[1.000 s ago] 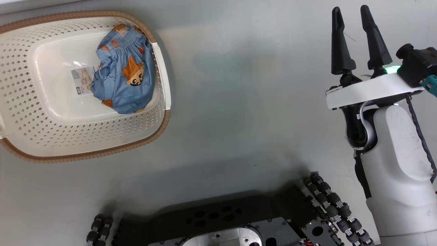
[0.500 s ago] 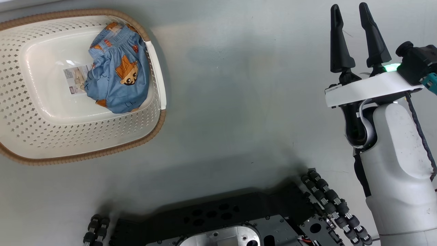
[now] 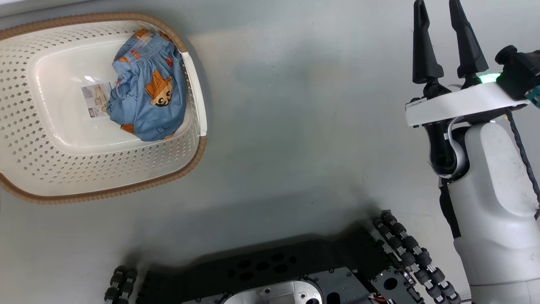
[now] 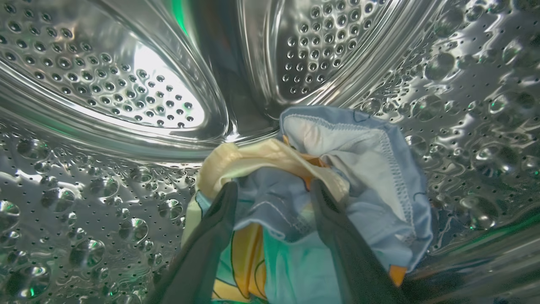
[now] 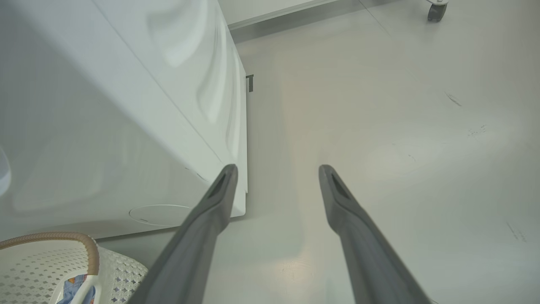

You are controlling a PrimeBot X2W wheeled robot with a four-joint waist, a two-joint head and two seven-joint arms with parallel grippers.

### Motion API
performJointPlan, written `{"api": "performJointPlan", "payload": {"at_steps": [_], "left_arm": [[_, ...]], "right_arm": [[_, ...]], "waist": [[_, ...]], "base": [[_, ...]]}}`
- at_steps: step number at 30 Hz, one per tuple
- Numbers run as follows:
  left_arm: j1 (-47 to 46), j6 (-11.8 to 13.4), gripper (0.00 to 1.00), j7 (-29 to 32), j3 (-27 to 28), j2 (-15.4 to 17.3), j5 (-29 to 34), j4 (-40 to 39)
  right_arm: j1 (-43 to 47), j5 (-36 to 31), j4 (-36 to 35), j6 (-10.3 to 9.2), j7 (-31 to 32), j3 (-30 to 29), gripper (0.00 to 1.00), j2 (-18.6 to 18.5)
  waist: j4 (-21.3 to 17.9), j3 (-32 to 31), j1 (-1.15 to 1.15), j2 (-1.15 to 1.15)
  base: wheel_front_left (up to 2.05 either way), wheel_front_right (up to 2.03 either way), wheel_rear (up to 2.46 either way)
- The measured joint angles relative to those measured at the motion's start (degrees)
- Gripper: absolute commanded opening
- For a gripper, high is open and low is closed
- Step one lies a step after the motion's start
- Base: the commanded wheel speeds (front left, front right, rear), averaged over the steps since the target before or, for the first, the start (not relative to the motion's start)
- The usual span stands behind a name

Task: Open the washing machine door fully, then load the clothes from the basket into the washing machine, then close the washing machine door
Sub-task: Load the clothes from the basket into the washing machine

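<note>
The paper label point(image 3: 96, 100) on the basket point(image 3: 126, 164) floor has print too small to read. A blue garment point(image 3: 147, 101) lies beside it against the right wall, its long axis running from the far rim, where the waistband is, toward the near side. Inside the washing machine point(image 4: 105, 84) the left gripper point(image 4: 275, 190) stands open, another garment point(image 4: 358, 160) between its fingers. The right gripper point(image 3: 436, 8) is open over the grey floor point(image 3: 303, 126).

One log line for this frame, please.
stage: loading | left gripper: open inside steel perforated drum, light-blue printed garment between fingers | right gripper: open, empty, over grey floor | cream perforated basket: one light-blue cartoon-print garment inside
</note>
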Motion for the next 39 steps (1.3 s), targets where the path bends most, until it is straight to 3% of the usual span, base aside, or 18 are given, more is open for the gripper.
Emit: {"api": "performJointPlan", "payload": {"at_steps": [20,39], "left_arm": [[7.03,1.10,1.00,-9.17,-0.18,-3.85,-0.58,3.58],[17.35,1.24,1.00,-16.52,0.05,-7.04,-2.82,6.15]], "right_arm": [[-0.46,-0.62,1.97,0.00,0.00,-2.59,1.00,-0.01],[1.96,-2.74,5.06,0.00,0.00,-4.09,1.00,-0.03]], "waist": [[2.18,-6.70,0.00,0.00],[4.26,-17.19,0.00,0.00]], "base": [[0.00,0.00,0.00],[0.00,0.00,0.00]]}}
